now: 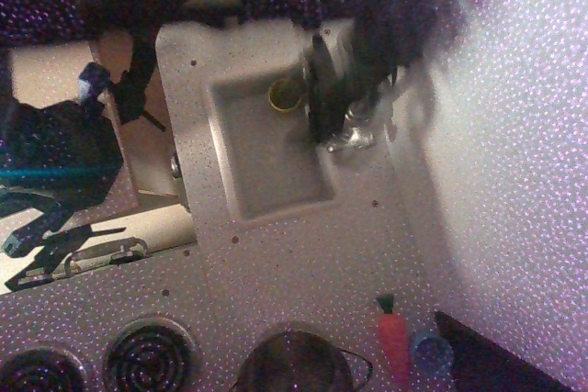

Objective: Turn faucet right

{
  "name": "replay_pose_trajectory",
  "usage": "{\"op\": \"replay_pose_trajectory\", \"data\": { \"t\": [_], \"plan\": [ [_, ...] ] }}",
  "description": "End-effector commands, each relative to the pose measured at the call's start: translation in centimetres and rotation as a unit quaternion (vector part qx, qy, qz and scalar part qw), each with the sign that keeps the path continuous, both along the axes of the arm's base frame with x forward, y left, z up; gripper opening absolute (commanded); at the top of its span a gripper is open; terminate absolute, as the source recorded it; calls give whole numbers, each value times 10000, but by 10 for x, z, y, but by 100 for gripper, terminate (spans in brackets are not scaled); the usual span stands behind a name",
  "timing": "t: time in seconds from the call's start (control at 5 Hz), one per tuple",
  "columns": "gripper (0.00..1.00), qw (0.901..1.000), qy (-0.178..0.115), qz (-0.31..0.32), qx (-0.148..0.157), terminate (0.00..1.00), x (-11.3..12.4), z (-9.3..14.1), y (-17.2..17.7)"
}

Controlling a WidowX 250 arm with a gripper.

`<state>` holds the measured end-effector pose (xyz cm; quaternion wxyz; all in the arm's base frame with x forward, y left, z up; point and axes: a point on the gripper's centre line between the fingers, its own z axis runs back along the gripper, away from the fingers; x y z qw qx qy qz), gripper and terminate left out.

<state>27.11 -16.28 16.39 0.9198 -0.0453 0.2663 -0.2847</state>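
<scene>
The faucet stands at the right rim of the sink. Only its shiny chrome base and a short stub show; the arched spout is hidden behind my arm. My gripper is a dark, motion-blurred shape right over the faucet, at the sink's right edge. Its fingers hang just left of the chrome base. The blur hides how the jaws stand and whether they touch the spout.
A yellow cup sits in the sink's far corner, close to the gripper. A white wall rises right of the faucet. Near the front are a toy carrot, a blue cup, a pot and stove burners.
</scene>
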Motion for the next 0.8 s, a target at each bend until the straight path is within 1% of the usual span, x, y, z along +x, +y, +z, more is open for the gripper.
{"op": "replay_pose_trajectory", "data": {
  "t": [0.0, 0.2, 0.4, 0.6],
  "plan": [
    [100, 9994, -45, -303, -182, 0, -14, 11, -32],
    [100, 9992, -155, -340, -162, 0, -15, 15, -33],
    [100, 9997, -190, -36, -137, 0, -2, 17, -20],
    [100, 9997, -190, -36, -137, 0, -2, 17, -20]
  ]
}}
